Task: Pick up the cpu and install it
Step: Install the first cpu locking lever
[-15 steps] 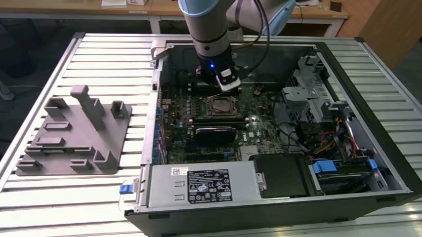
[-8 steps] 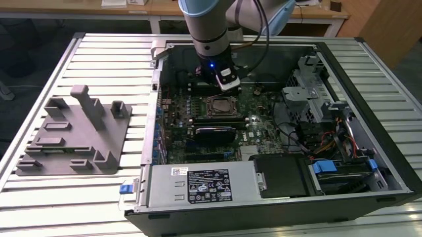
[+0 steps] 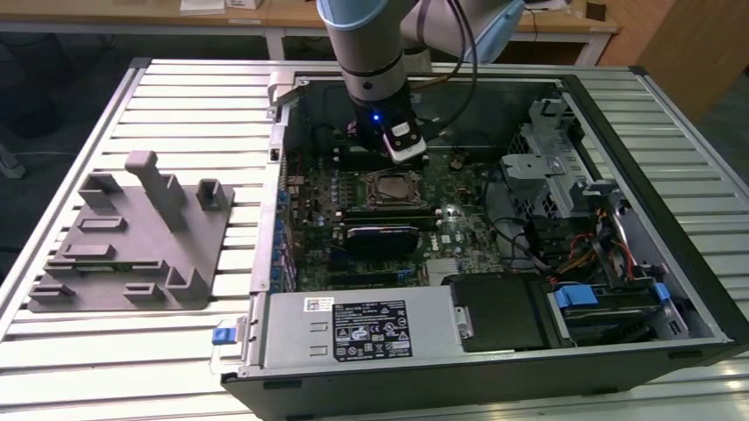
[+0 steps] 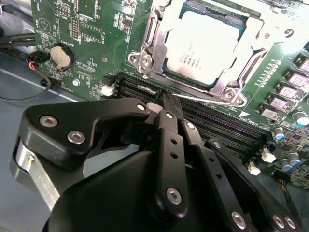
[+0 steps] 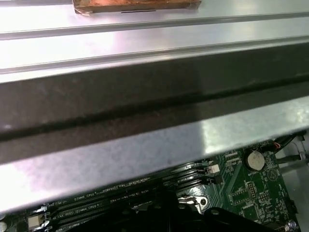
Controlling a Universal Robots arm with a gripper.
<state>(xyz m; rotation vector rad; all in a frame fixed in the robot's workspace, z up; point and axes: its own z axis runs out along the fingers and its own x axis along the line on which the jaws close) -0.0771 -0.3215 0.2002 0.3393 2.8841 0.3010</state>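
Note:
The cpu (image 3: 390, 187), a silvery square chip, lies flat in the motherboard socket inside the open computer case; in the second wrist view the cpu (image 4: 207, 43) sits within the socket's metal frame (image 4: 145, 58). My gripper (image 3: 409, 156) hangs just behind the socket, a little above the board. Its black fingers (image 4: 169, 125) are pressed together and hold nothing. The gripper (image 4: 165, 96) ends over the memory slots, a short way from the chip and not touching it.
Empty black memory slots (image 4: 222, 123) run beside the socket, with a coin battery (image 4: 60, 55) nearby. The case's metal wall (image 5: 145, 96) rises close to the wrist. A grey fixture tray (image 3: 129, 246) lies outside on the exterior view's left; the power supply (image 3: 363, 329) and drive cage (image 3: 562, 175) crowd the case.

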